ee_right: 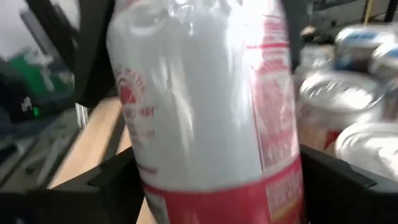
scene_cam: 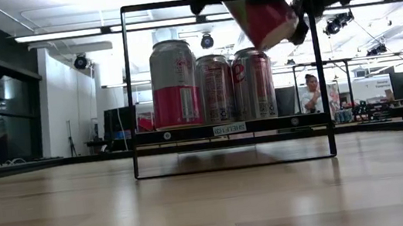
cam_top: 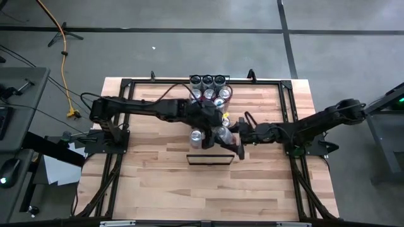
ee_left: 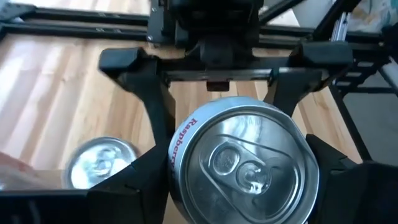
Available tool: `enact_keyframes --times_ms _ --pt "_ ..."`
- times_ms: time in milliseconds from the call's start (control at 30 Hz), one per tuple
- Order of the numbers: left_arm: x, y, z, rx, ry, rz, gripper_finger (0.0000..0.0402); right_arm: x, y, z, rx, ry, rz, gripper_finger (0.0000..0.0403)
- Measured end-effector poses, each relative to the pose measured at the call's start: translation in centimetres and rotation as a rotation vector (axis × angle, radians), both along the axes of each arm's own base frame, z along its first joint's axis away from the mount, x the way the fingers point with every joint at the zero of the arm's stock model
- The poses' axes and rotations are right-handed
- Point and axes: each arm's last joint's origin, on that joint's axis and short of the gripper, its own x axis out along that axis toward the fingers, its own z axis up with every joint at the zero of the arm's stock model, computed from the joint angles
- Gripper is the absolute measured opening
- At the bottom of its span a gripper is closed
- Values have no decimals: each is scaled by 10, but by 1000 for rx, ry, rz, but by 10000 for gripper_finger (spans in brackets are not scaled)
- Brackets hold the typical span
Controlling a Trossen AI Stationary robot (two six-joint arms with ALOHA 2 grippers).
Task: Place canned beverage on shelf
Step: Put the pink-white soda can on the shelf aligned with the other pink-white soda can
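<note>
1. Beyond the counter, the low view shows a bright workshop with ceiling lights. A person sits far back on the right.
2. On the left, the left arm reaches from its base across the butcher-block counter to the middle.
3. A cluster of cans stands at the far middle edge, inside the black rail frame. Three of them line up in the low view.
4. A single can stands upright on the shelf just left of the pincers. Its silver top also shows in the left wrist view.
5. The left pincer is closed on the held can. In the left wrist view its dark fingers press the can's sides and the pull-tab top faces the camera.
6. The held can is off the counter and tilted. In the low view it hangs at the height of the shelf's top bar, near its right end.
7. The shelf sits in the middle of the counter, just nearer than the held can, and it carries cans.
8. The right pincer meets the same can from the right, and its red-and-white side fills the right wrist view. I cannot tell whether this pincer grips it.
</note>
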Motion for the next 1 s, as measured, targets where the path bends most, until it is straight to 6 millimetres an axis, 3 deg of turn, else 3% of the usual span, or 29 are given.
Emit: enact_keyframes --times_ms 267,500,733,1000 --pt "-21 9 26 3 -26 25 205 -23 -6 28 88 -65 -30 340" --pt "-36 10 25 36 90 106 205 -57 -12 46 172 -63 -44 341" --pt "-32 1 24 4 102 96 205 -79 -20 57 153 -106 -151 342" --pt "-29 -8 35 0 112 74 205 -82 -21 56 138 -91 -191 342"
